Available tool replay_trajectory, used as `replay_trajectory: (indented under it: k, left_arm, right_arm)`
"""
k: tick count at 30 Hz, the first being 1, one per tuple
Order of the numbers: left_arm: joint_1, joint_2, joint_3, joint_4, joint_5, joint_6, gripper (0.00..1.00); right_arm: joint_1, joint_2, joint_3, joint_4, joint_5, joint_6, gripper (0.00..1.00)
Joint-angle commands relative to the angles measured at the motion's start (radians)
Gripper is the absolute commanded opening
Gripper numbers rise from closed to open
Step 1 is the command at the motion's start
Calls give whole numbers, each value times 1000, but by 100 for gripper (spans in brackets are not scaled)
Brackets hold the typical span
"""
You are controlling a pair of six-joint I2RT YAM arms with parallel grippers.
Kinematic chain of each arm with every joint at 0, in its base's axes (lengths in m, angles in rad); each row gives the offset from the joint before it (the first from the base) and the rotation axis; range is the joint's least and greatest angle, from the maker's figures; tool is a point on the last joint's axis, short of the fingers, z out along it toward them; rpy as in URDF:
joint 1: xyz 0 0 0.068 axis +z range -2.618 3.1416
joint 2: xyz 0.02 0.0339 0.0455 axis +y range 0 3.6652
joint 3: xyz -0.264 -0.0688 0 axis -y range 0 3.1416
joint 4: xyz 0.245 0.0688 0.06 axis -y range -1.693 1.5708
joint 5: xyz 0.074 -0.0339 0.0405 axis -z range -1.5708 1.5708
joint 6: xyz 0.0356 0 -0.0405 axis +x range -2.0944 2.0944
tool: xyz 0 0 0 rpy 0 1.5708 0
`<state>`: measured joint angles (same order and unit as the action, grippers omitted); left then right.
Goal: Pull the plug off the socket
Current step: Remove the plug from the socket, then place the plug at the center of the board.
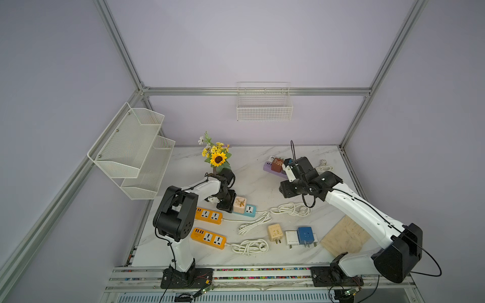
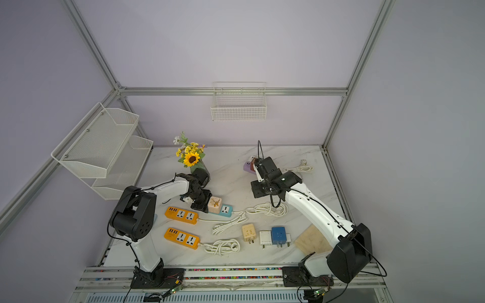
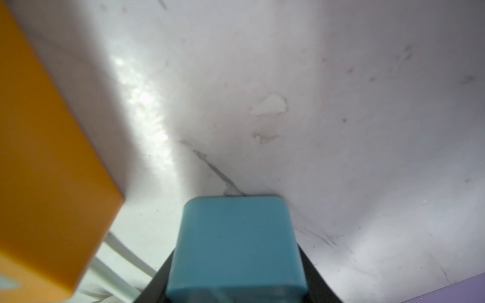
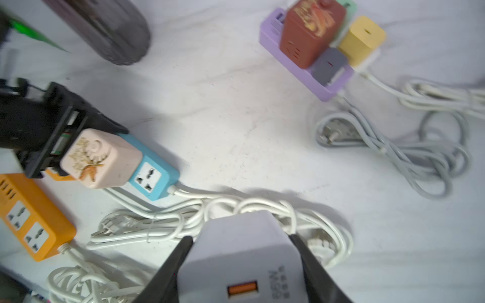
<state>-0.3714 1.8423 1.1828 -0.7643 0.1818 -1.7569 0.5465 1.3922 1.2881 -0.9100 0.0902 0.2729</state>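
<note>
Right wrist view: right hand (image 4: 241,237) grips a pale grey USB charger block (image 4: 236,265) up off the white marble table (image 4: 236,118). Left hand (image 3: 236,249) clamps the teal plastic power strip (image 3: 236,228), probably to pin it down, since the pink deer-print cube plug (image 4: 101,160) sits plugged into it.

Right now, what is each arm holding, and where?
Right jaws pinch the white charger by its sides; left jaws clamp the blue power strip by its end.

Bright even light, soft shadows on the tabletop (image 1: 262,183), glare streak at my left wrist, orange power strip (image 3: 47,157) and blue power strip (image 3: 236,246) blurred there, grey plug (image 4: 244,262) soft at my right wrist.
</note>
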Motion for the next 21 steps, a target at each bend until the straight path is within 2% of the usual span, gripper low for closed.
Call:
replay_trajectory:
  k: [1,3,7,11,15,21]
  left_arm:
    - [17,17,-13,68,-107,57,0]
    - [17,21,-11,69,-99,59,0]
    - [17,17,-12,69,-102,63,0]
    - [18,17,-6,66,-98,73,0]
    - [17,19,-5,60,-96,76,0]
    - [18,23,-2,59,-96,76,0]
  right_arm:
    - [-41,-7,11,-226,129,209,21]
    - [-96,19,5,-320,132,270,21]
    - [-230,68,-38,-426,109,308,22]
    - [-370,77,-105,-427,19,274,27]
    - [-480,109,-136,-408,-42,226,27]
    - [-520,207,-94,-420,-112,196,28]
